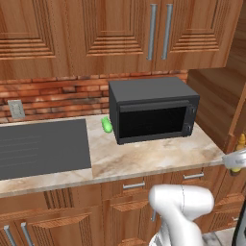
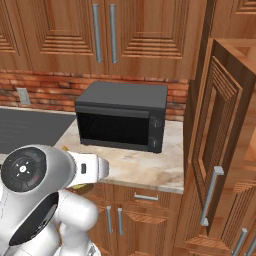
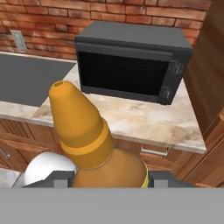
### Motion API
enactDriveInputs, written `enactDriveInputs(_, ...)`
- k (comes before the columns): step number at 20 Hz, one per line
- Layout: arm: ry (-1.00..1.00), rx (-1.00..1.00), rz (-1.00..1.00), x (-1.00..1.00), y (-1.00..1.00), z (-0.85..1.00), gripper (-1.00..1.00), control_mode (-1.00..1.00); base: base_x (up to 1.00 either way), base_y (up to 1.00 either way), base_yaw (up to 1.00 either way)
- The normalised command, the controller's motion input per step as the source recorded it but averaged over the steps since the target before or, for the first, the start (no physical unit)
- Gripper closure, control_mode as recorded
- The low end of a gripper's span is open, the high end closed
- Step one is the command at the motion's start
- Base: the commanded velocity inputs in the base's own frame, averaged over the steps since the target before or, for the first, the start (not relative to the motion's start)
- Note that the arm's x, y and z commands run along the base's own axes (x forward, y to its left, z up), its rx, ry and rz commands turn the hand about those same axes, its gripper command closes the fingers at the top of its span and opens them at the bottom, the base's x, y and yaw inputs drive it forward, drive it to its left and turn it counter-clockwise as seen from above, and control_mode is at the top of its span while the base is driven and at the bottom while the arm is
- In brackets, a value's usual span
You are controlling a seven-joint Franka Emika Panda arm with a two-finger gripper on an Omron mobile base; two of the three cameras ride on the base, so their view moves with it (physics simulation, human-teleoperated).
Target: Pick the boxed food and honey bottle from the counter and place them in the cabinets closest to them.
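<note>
The jaws are closed on the honey bottle (image 3: 94,144), held in the air off the bench's front edge, its pointed amber top toward the microwave. The carry step seems under way; next, the bottle must swing right into the open tall cabinet (image 2: 220,150).

Left to right along the bench (image 1: 153,158): a dark cooktop (image 1: 43,146), a small green item (image 1: 106,125), the black microwave (image 1: 153,113), then the cabinet wall. Red brick backs it, with closed wooden cabinets above.

The white arm (image 2: 45,200) reaches out level in front of the base, its gripper (image 3: 109,177) clamped on the honey bottle (image 3: 87,131).
</note>
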Motion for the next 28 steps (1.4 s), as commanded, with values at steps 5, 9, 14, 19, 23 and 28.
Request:
enactDriveInputs(5, 0.0, 0.0, 0.0, 0.0, 0.0, 0.0, 1.0, -1.0, 0.0, 0.0, 0.0)
enactDriveInputs(9, 0.0, 0.0, 0.0, 0.0, 0.0, 0.0, 1.0, 1.0, -0.01, 0.0, 0.0)
enactDriveInputs(14, 0.0, 0.0, 0.0, 0.0, 0.0, 0.0, 1.0, 1.0, -0.4, -0.06, 0.0)
enactDriveInputs(19, 0.0, 0.0, 0.0, 0.0, 0.0, 0.0, 1.0, 1.0, -0.63, -0.14, 0.0)
enactDriveInputs(23, 0.0, 0.0, 0.0, 0.0, 0.0, 0.0, 1.0, 1.0, -0.66, -0.14, 0.0)
enactDriveInputs(28, 0.0, 0.0, 0.0, 0.0, 0.0, 0.0, 1.0, 1.0, -0.53, -0.07, 0.0)
